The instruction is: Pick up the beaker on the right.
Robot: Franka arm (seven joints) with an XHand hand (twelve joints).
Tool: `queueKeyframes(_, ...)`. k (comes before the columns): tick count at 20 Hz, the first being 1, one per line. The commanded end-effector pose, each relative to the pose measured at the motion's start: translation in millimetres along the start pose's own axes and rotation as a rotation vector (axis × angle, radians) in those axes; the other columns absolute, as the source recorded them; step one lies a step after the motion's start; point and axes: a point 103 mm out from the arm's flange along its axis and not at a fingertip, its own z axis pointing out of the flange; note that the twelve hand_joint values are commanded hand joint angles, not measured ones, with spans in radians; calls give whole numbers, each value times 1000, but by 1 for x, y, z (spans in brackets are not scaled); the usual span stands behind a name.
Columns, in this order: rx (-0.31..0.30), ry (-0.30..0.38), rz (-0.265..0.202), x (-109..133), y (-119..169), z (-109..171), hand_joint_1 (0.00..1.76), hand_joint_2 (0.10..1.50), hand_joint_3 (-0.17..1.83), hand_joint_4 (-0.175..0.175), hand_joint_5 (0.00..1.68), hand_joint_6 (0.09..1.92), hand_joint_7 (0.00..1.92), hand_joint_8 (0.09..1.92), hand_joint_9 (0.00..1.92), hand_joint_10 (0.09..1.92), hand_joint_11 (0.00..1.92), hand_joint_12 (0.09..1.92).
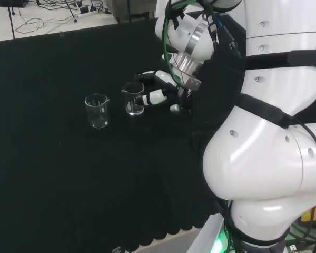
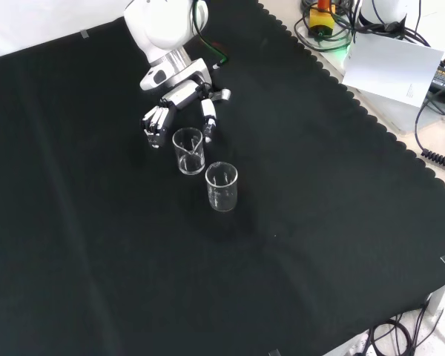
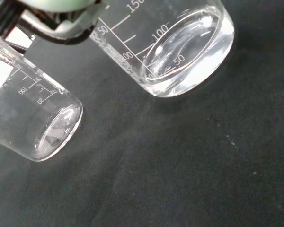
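The right beaker (image 1: 134, 98), upright on the tabletop (image 1: 52, 174) in the head view, is flanked by the hand (image 1: 160, 95), fingers spread, not closed on it.

Bench under black cloth (image 1: 68, 184), scalloped edge along the near side in head view, along the right side in front view. Two clear glass beakers stand upright on it, close together but apart: right beaker (image 1: 133, 98) and left beaker (image 1: 97, 110) in head view; in front view the first is the farther one (image 2: 188, 150), the other nearer (image 2: 222, 186). The right beaker holds a little clear liquid; the left looks empty. Small tape bits at cloth edges
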Motion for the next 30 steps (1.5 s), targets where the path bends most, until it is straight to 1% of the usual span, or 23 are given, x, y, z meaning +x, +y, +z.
queueKeyframes(1,-9,33,-12,-2,4,9,827,563,496,-27,533,87,305,657,417,615,36,1396)
queueKeyframes(5,-22,60,-20,-3,5,11,830,561,500,-27,539,87,320,661,429,615,41,1394)
queueKeyframes(6,-20,63,-16,5,11,19,831,560,501,-27,540,87,321,661,430,614,41,1394)
queueKeyframes(9,-30,99,-38,1,7,16,834,558,509,-27,545,87,337,662,446,610,47,1389)
queueKeyframes(13,-27,115,-50,1,7,12,834,553,517,-31,516,87,344,658,454,600,50,1384)
queueKeyframes(16,-24,110,-57,10,10,18,833,551,517,-32,509,87,345,657,455,598,51,1384)
queueKeyframes(19,-24,116,-60,13,10,22,832,548,518,-32,507,87,345,657,456,596,51,1384)
queueKeyframes(23,-27,122,-51,15,11,28,828,544,516,-32,507,87,345,656,456,595,52,1384)
queueKeyframes(27,-66,135,-19,12,11,28,827,542,516,-32,512,87,346,656,457,594,52,1383)
queueKeyframes(30,-97,145,-4,11,11,27,826,542,516,-33,531,87,347,657,458,593,55,1384)
